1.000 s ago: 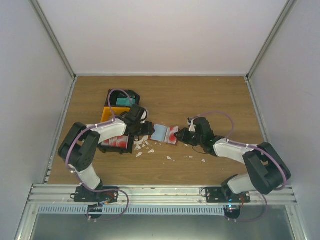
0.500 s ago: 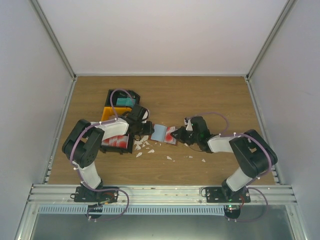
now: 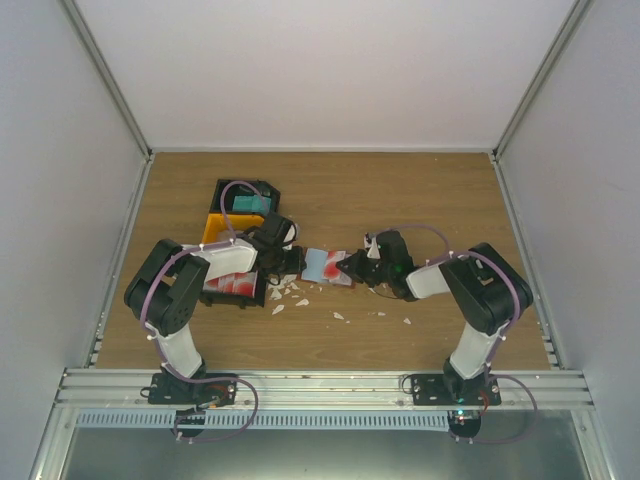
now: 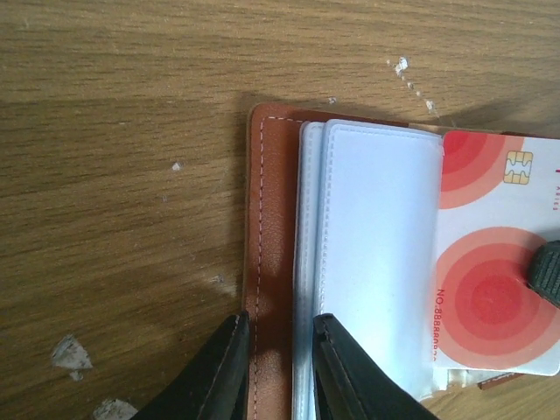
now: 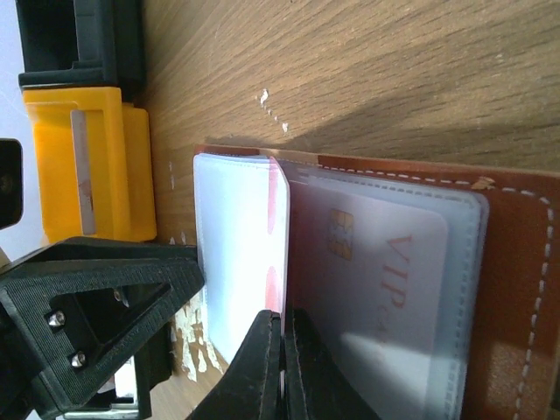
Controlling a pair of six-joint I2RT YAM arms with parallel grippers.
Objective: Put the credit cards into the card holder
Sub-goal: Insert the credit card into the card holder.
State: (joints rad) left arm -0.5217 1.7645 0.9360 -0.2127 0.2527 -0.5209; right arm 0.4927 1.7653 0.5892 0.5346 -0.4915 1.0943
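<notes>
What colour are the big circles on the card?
Red and pink rings on the white credit card, clearest in the left wrist view.

Reddish-brown card holder (image 4: 273, 219), white stitching; white credit card (image 4: 490, 289), red concentric rings (gold chip); orange-black tray (image 5: 83, 166).

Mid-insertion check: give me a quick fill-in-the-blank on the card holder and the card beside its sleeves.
1. The reddish-brown leather card holder lies ___ on the wooden table.
2. The white plastic card bears concentric circles coloured ___.
3. Lettering beside its gold chip reads ___.
4. The black fingers touching that card belong to the ___ arm.
Missing words: open; red; VIP; right.
</notes>
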